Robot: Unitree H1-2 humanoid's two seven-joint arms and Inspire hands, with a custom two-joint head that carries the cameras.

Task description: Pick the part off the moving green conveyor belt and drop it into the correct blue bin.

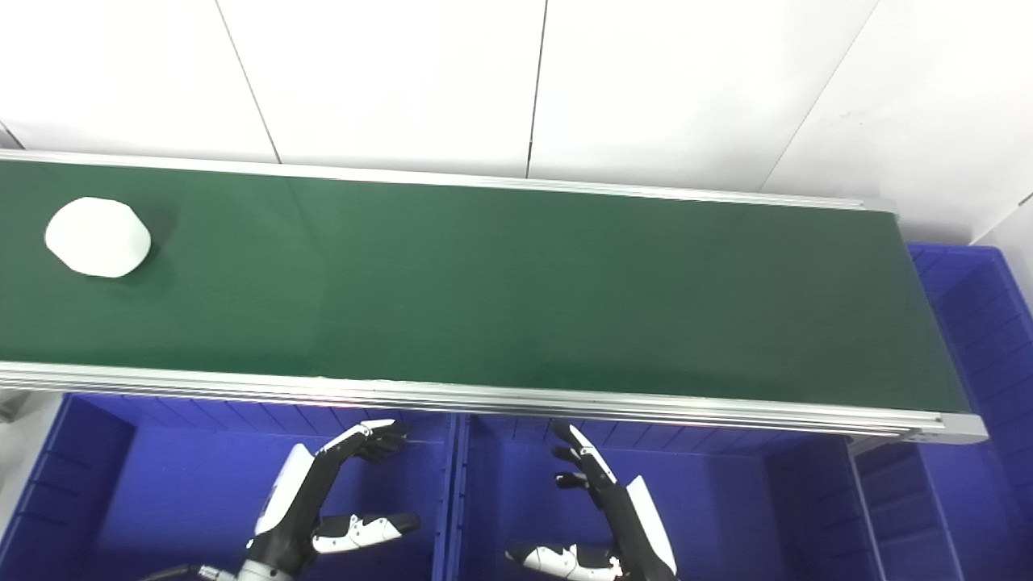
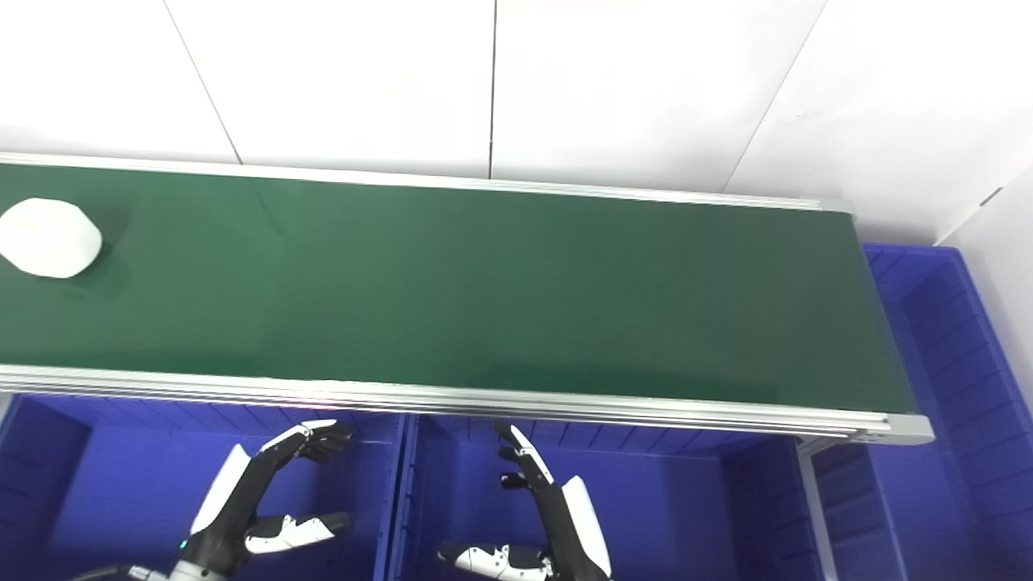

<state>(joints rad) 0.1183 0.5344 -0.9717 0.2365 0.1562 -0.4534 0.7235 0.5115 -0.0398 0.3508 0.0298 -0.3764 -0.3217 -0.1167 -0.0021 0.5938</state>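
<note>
- The white part (image 1: 98, 236), a rounded, many-sided lump, lies on the green conveyor belt (image 1: 500, 290) at its far left end, nearer the back edge than the front (in the right eye view it sits almost at the picture's left border).
- Nothing touches the part; both hands are well apart from it, below the belt's front aluminium rail (image 1: 484, 397).
- The left hand (image 1: 323, 496) hovers over the left blue bin (image 1: 81, 484), its fingers (image 1: 375, 436) spread and slightly curled, thumb apart, holding nothing.
- The right hand (image 1: 609, 504) hovers over the middle blue bin (image 1: 726, 500), fingers (image 1: 577, 448) stretched up toward the rail, thumb out to the side, also empty.
- A third blue bin (image 1: 980, 323) stands at the belt's right end.
- A white panelled wall (image 1: 516, 81) rises behind the belt.
</note>
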